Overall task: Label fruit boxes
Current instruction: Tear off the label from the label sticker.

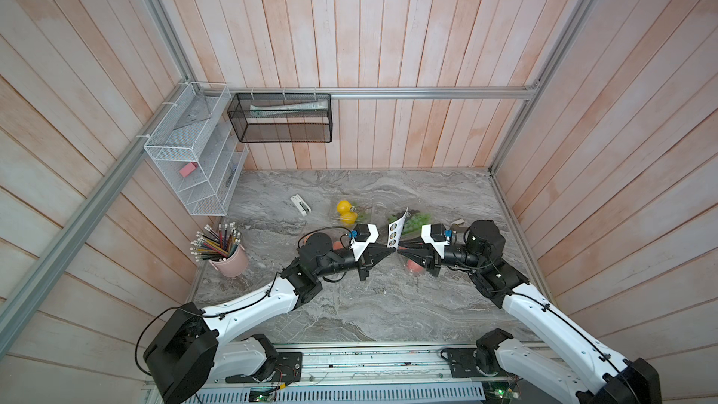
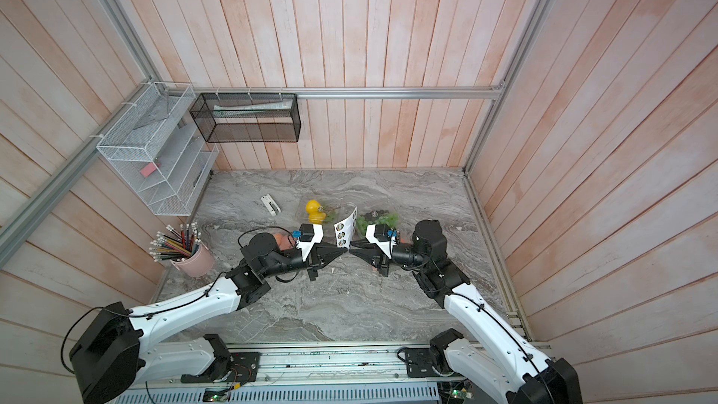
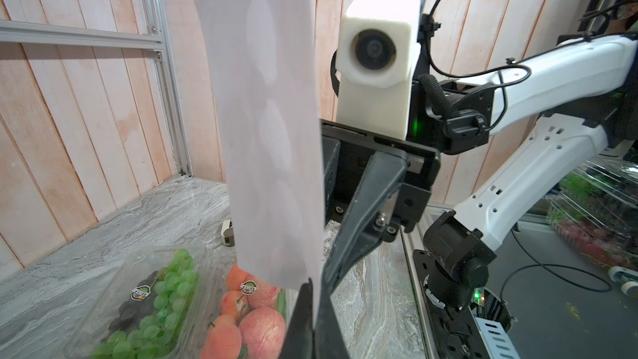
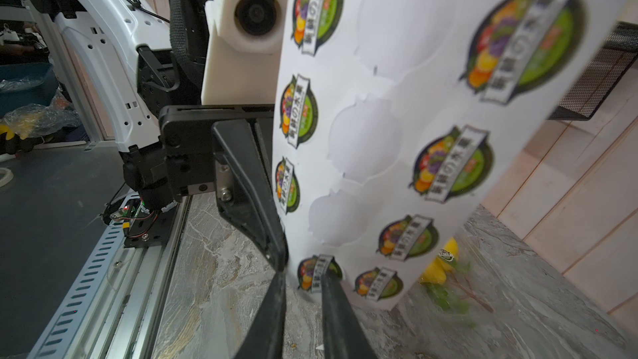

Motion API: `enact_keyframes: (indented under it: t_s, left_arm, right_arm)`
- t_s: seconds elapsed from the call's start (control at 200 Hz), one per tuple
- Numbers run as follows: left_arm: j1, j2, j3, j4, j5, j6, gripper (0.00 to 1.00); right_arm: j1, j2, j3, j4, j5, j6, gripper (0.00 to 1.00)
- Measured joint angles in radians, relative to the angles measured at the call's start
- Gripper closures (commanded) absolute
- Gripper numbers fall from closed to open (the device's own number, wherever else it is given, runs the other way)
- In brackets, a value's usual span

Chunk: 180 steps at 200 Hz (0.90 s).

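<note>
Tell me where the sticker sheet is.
In a top view the sticker sheet stands upright at mid-table, its lower edge pinched by the left end effector, just beside the grape box.

Reaches inward with 2 bent arms, tips nearly meeting; clamps left gripper (image 1: 392,252) tight, holds right gripper (image 1: 401,254) with jaws slightly apart, wrists roughly level.

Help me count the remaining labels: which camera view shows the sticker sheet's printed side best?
The right wrist view: the sticker sheet fills the frame, printed labels and peeled blanks visible, though partly blurred. The left wrist view shows only its blank back. Both top views show it small, labels barely legible.
</note>
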Motion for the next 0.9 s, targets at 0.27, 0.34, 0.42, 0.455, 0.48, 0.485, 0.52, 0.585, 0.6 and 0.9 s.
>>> enact_keyframes:
  t_s: [0.27,0.34,0.42,0.455,0.48,0.485,0.52,0.585,0.6,0.9]
  left_arm:
    - [0.000,0.000,0.000,0.000,0.003,0.000,1.00]
    - [0.000,0.000,0.000,-0.001,0.003,0.000,1.00]
    - [0.000,0.000,0.000,-0.001,0.000,0.000,1.00]
    - [0.000,0.000,0.000,-0.001,-0.001,0.000,1.00]
    - [0.000,0.000,0.000,-0.001,-0.003,0.000,1.00]
    - [0.000,0.000,0.000,-0.001,-0.004,0.000,1.00]
    - [0.000,0.000,0.000,-0.001,-0.005,0.000,1.00]
    - [0.000,-0.001,0.000,-0.002,-0.010,0.000,1.00]
    - [0.000,-0.002,0.000,-0.002,-0.013,0.000,1.00]
    - [0.000,-0.006,-0.002,-0.003,-0.024,0.000,1.00]
  right_arm:
    - [0.000,0.000,0.000,0.004,0.004,0.002,1.00]
    - [0.000,-0.001,0.000,0.003,0.006,0.004,1.00]
    - [0.000,-0.006,0.000,-0.003,0.016,0.000,1.00]
    - [0.000,-0.009,0.000,-0.006,0.022,-0.002,1.00]
    - [0.000,-0.012,0.000,-0.008,0.027,-0.003,1.00]
    - [0.000,-0.013,0.000,-0.008,0.028,-0.004,1.00]
    - [0.000,-0.018,0.000,-0.013,0.035,-0.006,1.00]
    - [0.000,-0.028,0.000,-0.024,0.046,-0.010,1.00]
    - [0.000,-0.031,0.000,-0.027,0.049,-0.011,1.00]
    - [-0.029,-0.071,0.000,-0.063,0.079,-0.026,1.00]
